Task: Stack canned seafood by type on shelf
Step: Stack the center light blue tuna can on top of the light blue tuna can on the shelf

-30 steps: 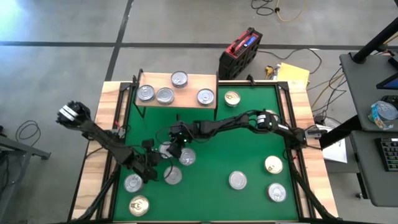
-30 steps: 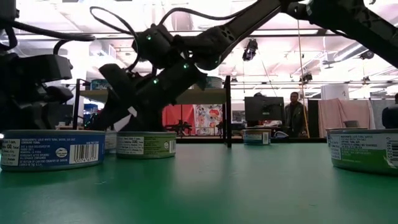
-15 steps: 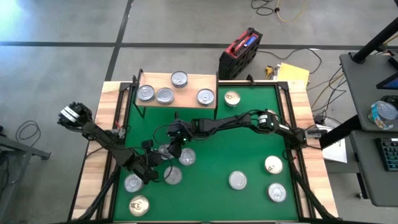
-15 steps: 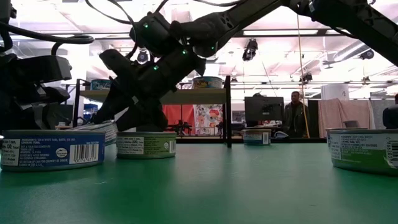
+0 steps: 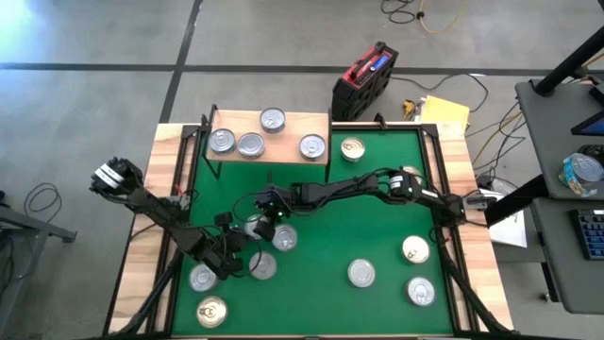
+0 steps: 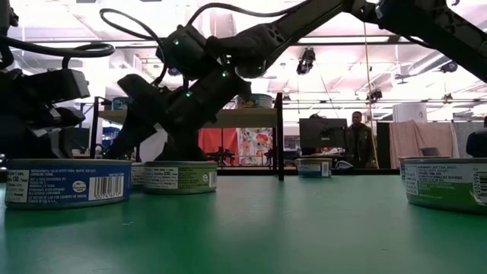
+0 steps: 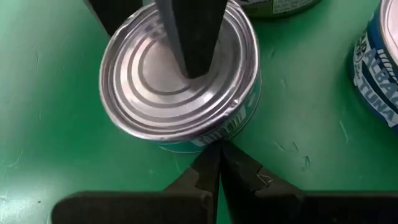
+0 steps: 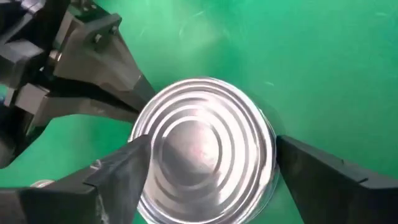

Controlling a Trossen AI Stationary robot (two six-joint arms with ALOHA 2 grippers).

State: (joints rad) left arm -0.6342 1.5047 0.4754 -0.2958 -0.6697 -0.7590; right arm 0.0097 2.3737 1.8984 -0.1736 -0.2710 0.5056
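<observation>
A silver-topped, teal-sided can stands flat on the green mat, left of centre. My right gripper reaches in from the right and is open, one finger on each side of the can's lid. My left gripper is shut at the can's near-left side. The shelf, a light-wood board on thin black legs, stands at the mat's far left with several silver-topped cans on it. My left gripper sets its shut fingertips against the can's side wall, low down by the mat. It comes slanting down from the near left. The can stands flat on the mat. My right gripper straddles the can from above; whether its fingers touch the rim I cannot tell.
More cans lie on the mat: two close by, two at the near left, three at the near right, and a gold-topped one beside the shelf. Free mat lies in the middle right.
Half a second ago the can between the grippers was tipped up on one edge under my right gripper; now it lies flat on the mat again. My right gripper has opened wider around it. My left gripper has kept its place, shut.
</observation>
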